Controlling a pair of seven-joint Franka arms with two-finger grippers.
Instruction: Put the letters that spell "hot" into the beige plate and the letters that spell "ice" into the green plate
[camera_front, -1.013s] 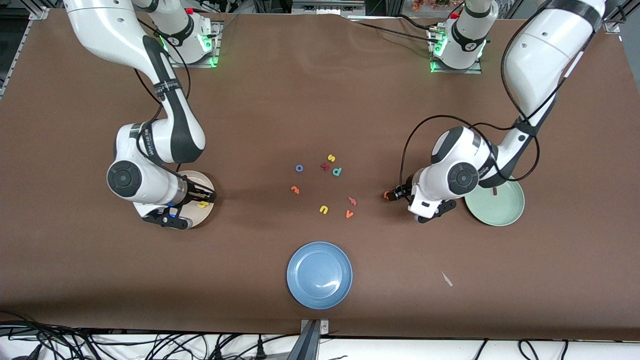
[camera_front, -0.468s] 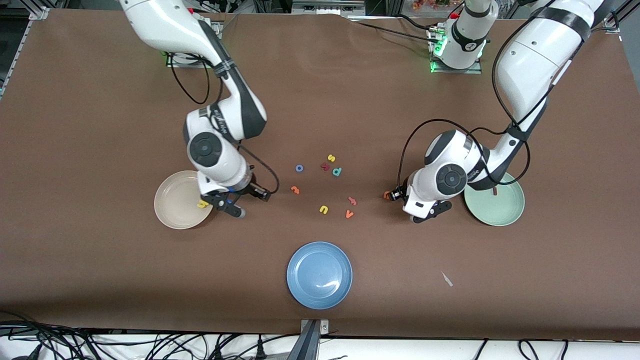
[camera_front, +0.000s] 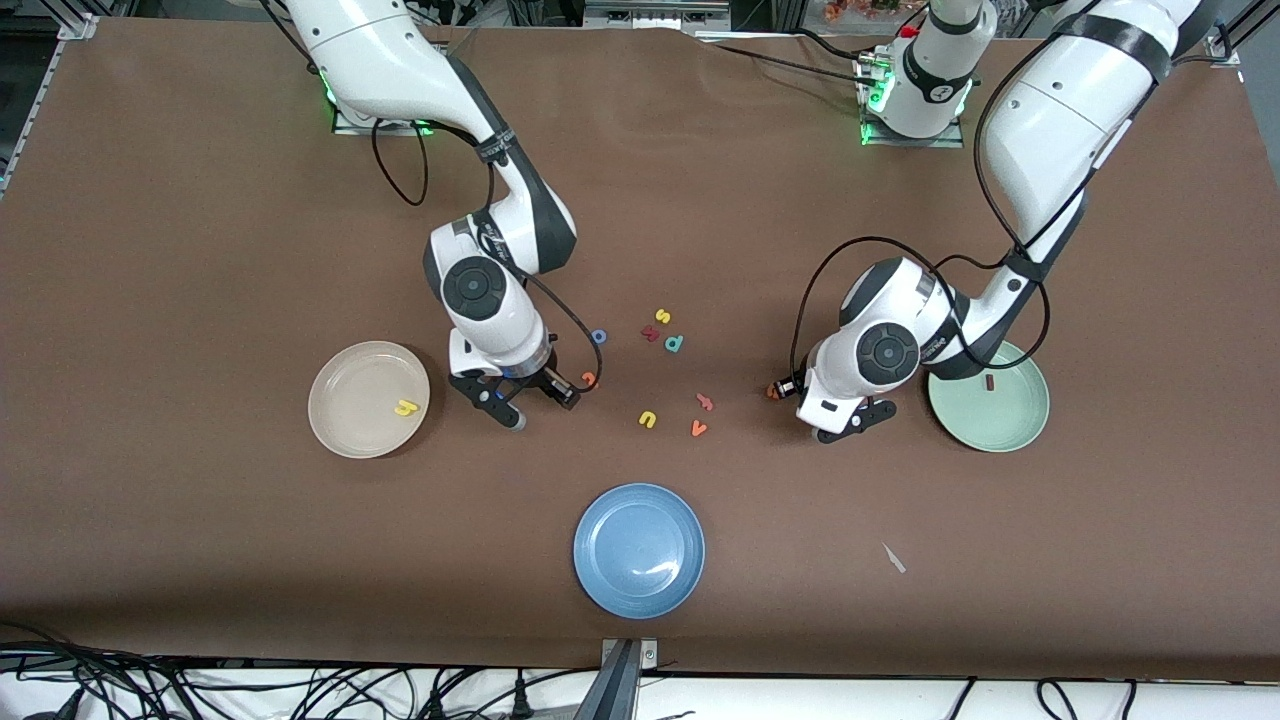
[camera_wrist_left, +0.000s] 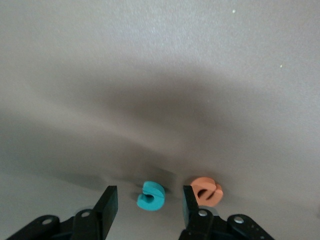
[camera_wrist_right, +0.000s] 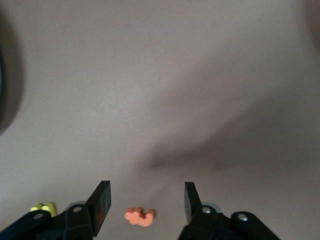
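Beige plate, toward the right arm's end of the worktop, holds the yellow "h"; the green plate at the left arm's end holds the dark red "i". The blue "o" lies on the worktop between them. The right tool hangs low, its jaws apart either side of an orange letter. The left tool stands with jaws apart around the teal "c", the orange "e" just beside one finger.

Yellow "h" in beige plate; dark "i" in green plate.
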